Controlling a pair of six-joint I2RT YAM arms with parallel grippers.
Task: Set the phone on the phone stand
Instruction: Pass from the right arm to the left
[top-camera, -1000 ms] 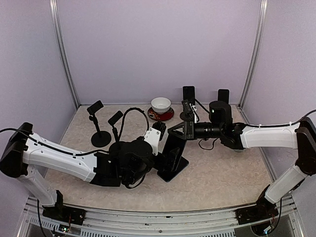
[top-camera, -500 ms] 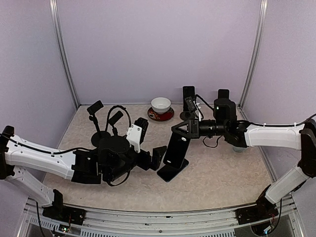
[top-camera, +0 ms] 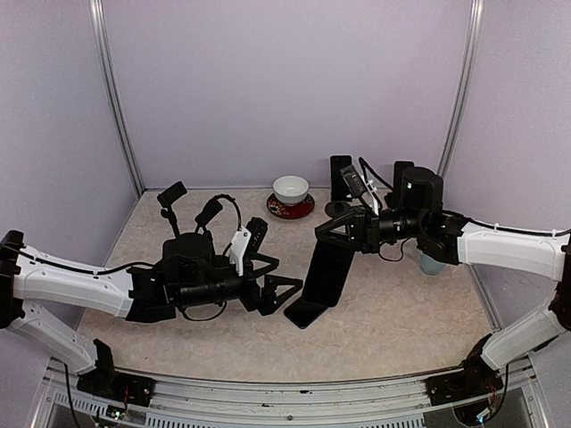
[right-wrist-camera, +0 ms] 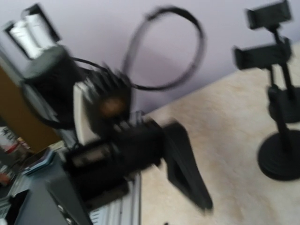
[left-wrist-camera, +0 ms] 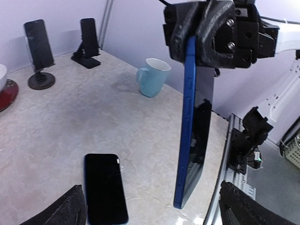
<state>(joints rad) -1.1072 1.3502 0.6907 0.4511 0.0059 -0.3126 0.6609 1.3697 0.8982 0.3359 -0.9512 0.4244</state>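
Observation:
My right gripper (top-camera: 334, 232) is shut on the top end of a blue-edged phone (top-camera: 327, 272), which hangs upright with its lower end well above the table. The left wrist view shows that phone (left-wrist-camera: 192, 126) edge-on under the right gripper (left-wrist-camera: 206, 42). A second dark phone (top-camera: 306, 312) lies flat beside it (left-wrist-camera: 105, 187). My left gripper (top-camera: 272, 276) stands open to the phone's left, with nothing between its fingers (left-wrist-camera: 61, 213). Empty black phone stands (top-camera: 183, 248) rise at the left rear, also blurred in the right wrist view (right-wrist-camera: 276, 93).
A white bowl on a red saucer (top-camera: 291, 191) sits at the back centre. Two more phones rest on stands (top-camera: 340, 174) (top-camera: 403, 174) at the back right. A light blue mug (top-camera: 431, 263) stands under the right arm (left-wrist-camera: 152, 77). A cable (top-camera: 227, 207) loops over my left wrist.
My left arm has drawn back to the left, away from the upright phone, its gripper staying open. The right gripper has shifted slightly right and back, still holding the phone.

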